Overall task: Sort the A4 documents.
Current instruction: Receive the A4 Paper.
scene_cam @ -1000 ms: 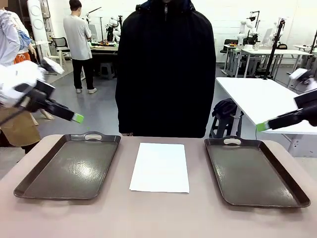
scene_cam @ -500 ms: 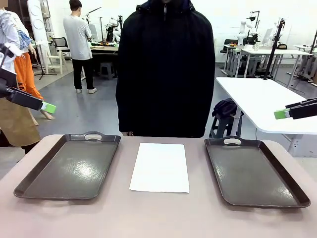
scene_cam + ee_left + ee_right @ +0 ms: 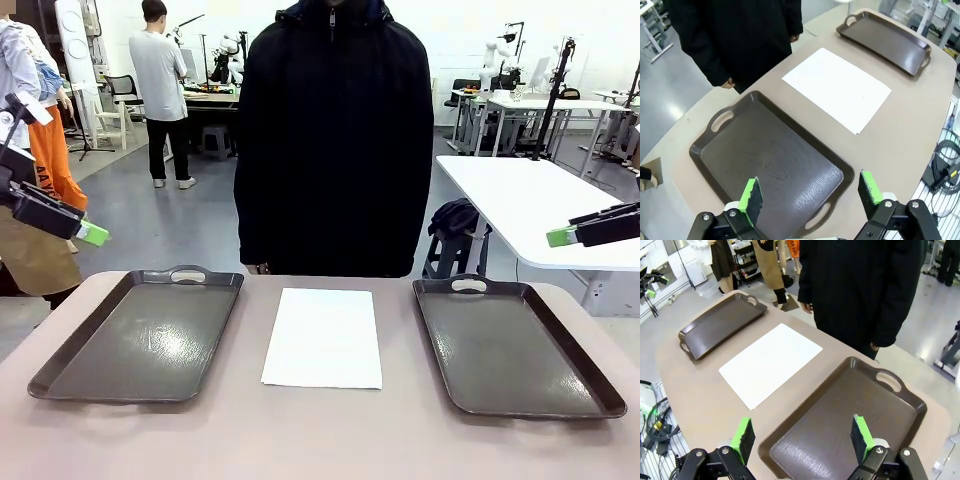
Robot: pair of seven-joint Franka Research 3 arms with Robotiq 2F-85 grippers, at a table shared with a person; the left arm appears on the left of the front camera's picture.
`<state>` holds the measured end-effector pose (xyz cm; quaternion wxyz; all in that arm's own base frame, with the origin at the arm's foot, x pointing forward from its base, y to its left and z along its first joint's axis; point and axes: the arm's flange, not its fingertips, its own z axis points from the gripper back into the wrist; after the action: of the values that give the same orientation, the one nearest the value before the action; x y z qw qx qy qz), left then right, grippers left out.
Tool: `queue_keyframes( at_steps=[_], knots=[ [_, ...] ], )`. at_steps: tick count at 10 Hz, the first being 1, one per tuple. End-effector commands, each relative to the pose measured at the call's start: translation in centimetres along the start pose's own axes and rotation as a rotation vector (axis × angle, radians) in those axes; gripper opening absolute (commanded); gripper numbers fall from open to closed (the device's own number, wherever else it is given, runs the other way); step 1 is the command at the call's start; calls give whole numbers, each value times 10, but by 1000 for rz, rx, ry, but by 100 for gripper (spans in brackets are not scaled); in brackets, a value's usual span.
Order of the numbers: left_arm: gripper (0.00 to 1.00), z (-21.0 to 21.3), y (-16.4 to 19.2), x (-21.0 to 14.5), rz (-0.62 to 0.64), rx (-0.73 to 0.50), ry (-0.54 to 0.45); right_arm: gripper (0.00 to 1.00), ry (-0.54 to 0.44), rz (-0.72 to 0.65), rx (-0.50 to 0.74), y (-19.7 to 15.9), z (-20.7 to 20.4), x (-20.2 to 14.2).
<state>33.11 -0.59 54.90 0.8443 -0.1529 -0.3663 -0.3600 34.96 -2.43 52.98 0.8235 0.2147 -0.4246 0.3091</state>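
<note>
Our left end effector [image 3: 810,190] and right end effector [image 3: 801,434] hang open, empty; we should peel one paper [image 3: 323,337] by its edge.

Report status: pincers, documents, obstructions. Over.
Left pincer open, raised beside left tray. Right pincer open, raised beside right tray. A4 documents flat between trays, untouched. Person at far edge, not reaching in.

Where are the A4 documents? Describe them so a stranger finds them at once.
Start at the beige table, a person in black at its far side. On it lie a left tray and a right tray, both dark brown with handles. The A4 documents lie flat between them, touching neither: the one white, rimless rectangle.
</note>
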Motion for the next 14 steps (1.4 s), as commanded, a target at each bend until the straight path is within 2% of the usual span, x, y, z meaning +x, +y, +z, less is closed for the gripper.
queue_keyframes(
  at_steps=[1, 5, 6, 7, 14],
  knots=[
    [100, -6, -26, -47, -47, 27, 28, 100, -12, 1, 5, 29, -11, -39],
    [100, -6, -25, -43, -42, 51, 33, 100, -11, -5, 1, 29, -10, -42],
    [100, -9, -22, -43, -7, 81, 51, 100, -14, -30, 6, 26, -12, -43],
    [100, 6, 1, -4, -22, 33, 30, 100, 3, -3, 0, 0, -1, -1],
    [100, 6, 1, -4, -22, 33, 30, 100, 3, -3, 0, 0, -1, -1]
  ],
)
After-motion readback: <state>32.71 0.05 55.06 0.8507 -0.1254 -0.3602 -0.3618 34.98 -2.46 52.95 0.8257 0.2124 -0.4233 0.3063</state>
